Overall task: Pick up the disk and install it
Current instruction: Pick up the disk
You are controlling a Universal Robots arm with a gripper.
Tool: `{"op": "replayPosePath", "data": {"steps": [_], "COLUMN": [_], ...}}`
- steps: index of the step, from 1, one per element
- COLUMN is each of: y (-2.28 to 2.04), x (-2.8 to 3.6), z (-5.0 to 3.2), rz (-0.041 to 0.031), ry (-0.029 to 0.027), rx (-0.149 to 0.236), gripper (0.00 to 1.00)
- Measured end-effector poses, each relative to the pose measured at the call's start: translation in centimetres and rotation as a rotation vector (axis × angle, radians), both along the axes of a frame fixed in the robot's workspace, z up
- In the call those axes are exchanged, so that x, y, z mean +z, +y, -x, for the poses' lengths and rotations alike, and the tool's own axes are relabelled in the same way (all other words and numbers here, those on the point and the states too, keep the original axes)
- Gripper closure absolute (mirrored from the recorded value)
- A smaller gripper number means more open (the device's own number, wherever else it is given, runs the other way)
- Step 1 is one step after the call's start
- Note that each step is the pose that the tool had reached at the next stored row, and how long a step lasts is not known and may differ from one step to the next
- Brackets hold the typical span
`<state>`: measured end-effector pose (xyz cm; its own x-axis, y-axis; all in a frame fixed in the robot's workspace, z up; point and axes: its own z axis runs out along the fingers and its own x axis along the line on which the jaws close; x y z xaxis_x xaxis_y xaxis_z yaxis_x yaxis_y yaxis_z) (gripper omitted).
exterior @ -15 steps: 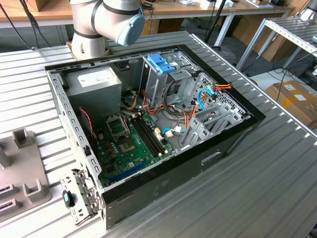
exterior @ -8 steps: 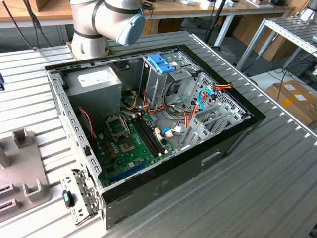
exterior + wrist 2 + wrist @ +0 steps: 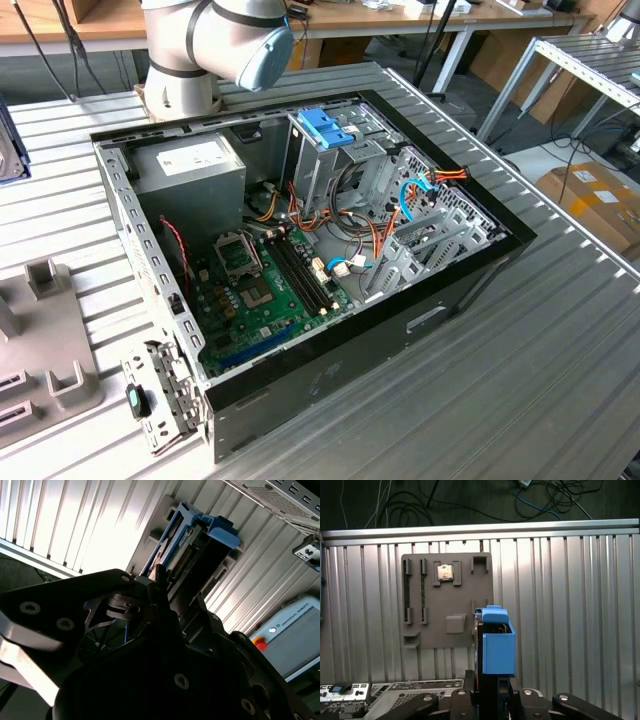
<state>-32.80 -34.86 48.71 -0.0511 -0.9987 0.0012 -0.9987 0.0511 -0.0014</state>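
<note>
Ribbed table (image 3: 570, 605), grey fixture (image 3: 447, 600); jaws prob. clamping disk (image 3: 497, 650); exterior view: PC case (image 3: 400, 345).

An open black computer case (image 3: 470, 285) lies across the middle of the frame on the ribbed metal counter (image 3: 560, 380). Inside it, a grey power-supply box (image 3: 190, 165) sits upper left, with a green motherboard (image 3: 255, 295) below. A blue plastic bracket (image 3: 325, 127) tops the metal cage (image 3: 312, 175). A cardboard box (image 3: 590, 200) stands at the right edge. The first wrist view shows a grey fixture plate (image 3: 437, 605).
</note>
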Motion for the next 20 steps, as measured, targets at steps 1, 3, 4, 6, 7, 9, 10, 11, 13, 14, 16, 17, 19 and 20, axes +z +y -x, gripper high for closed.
{"op": "replayPosePath", "data": {"steps": [1,3,4,6,7,9,10,11,13,14,16,17,19,20], "y": [0.0,0.0,0.0,0.0,0.0,0.0,0.0,0.0,0.0,0.0,0.0,0.0,0.0,0.0], "x": [0.0,0.0,0.0,0.0,0.0,0.0,0.0,0.0,0.0,0.0,0.0,0.0,0.0,0.0], "z": [0.0,-0.02,-0.12,-0.47,-0.8,-1.36,-1.56,-1.75,-2.17,-2.36,-2.75,-2.93,-3.34,-3.55], "rz": [0.0,0.0,0.0001,0.0,0.0,0.0,0.0001,0.0001,0.0,0.0,0.0,0.0,0.0,0.0], "ry": [0.0,0.0001,0.0001,0.0,0.0,0.0,0.0,0.0,0.0001,0.0,0.0,0.0,-0.0001,0.0], "rx": [0.0,0.0,0.0,0.0,0.0,0.0,0.0,0.0,0.0,0.0,0.0,0.0,0.0,0.0], "gripper": [0.65,0.65,0.65,0.65,0.65,0.65,0.65,0.65,0.65,0.65,0.65,0.65,0.65,0.65]}}
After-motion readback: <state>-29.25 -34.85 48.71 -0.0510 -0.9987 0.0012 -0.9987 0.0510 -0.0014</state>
